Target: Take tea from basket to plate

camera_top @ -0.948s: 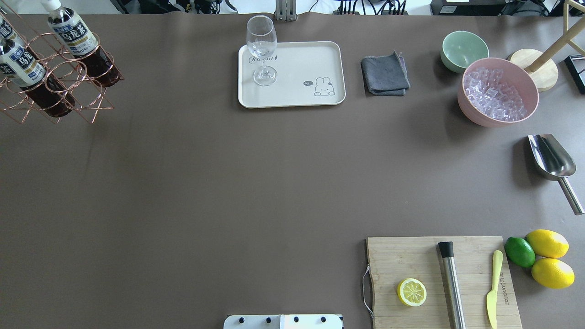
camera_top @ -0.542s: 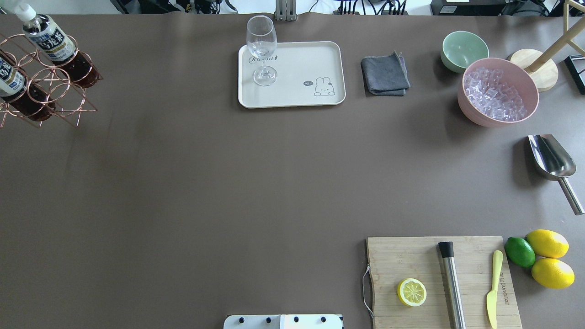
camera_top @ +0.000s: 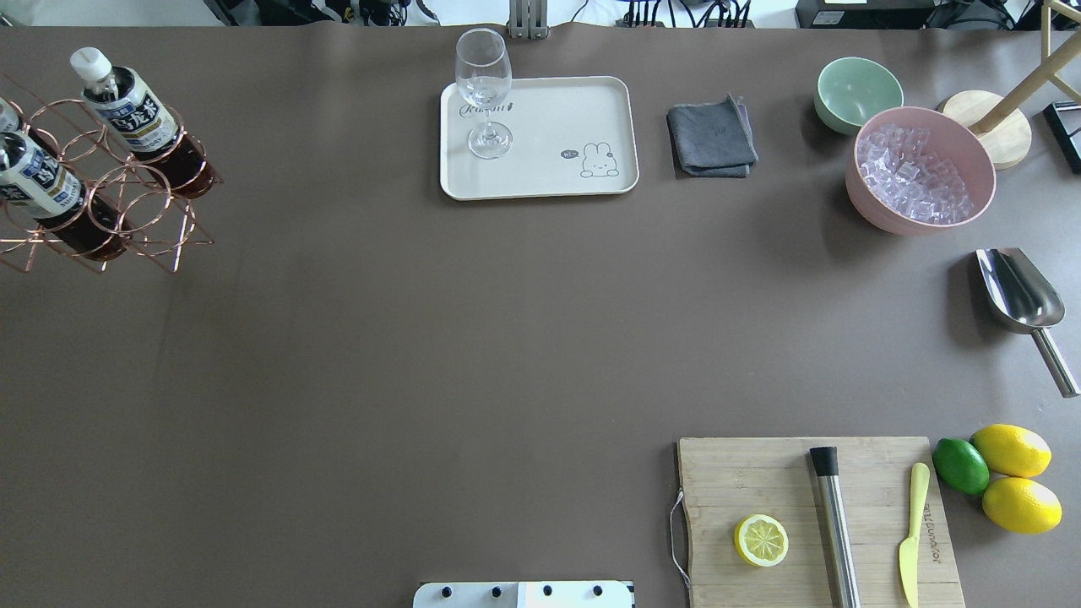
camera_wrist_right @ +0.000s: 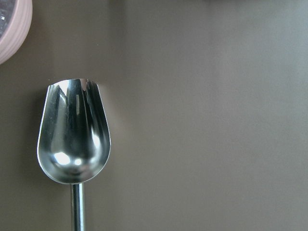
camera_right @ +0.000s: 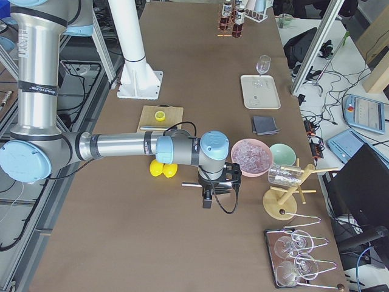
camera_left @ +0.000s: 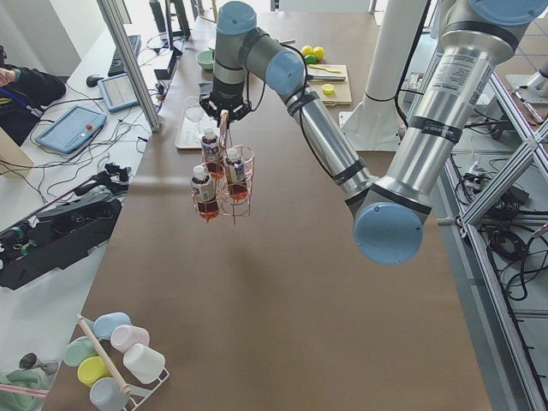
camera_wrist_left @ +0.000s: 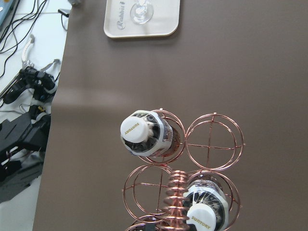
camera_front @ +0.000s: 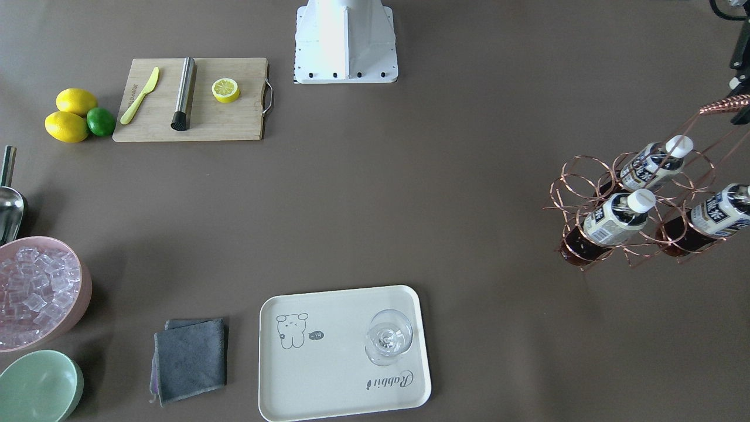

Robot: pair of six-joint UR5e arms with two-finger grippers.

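Note:
My left gripper (camera_left: pixel 224 114) is shut on the tall handle of the copper wire basket (camera_top: pixel 143 221) and holds it in the air over the table's far left. A dark part of the gripper shows at the right edge of the front view. Three tea bottles stand tilted in the basket's cells (camera_front: pixel 577 176), among them one (camera_top: pixel 127 105) with a white cap and a second (camera_top: pixel 34 177). The left wrist view looks down on the caps (camera_wrist_left: pixel 137 129). The cream plate (camera_top: pixel 549 127) lies at the table's far middle. My right gripper (camera_right: pixel 206 198) hovers over a steel scoop (camera_wrist_right: pixel 73 139); it is open.
A wine glass (camera_top: pixel 484 93) stands on the plate's left end. To the plate's right lie a grey cloth (camera_top: pixel 711 139), a green bowl (camera_top: pixel 857 91) and a pink bowl of ice (camera_top: pixel 920 169). A cutting board (camera_top: pixel 760 481) with a lemon half, muddler and knife lies front right.
The hanging basket has swung: it went left half a second ago, and now it is back to the right and a little nearer. Nothing else but my left gripper has moved.

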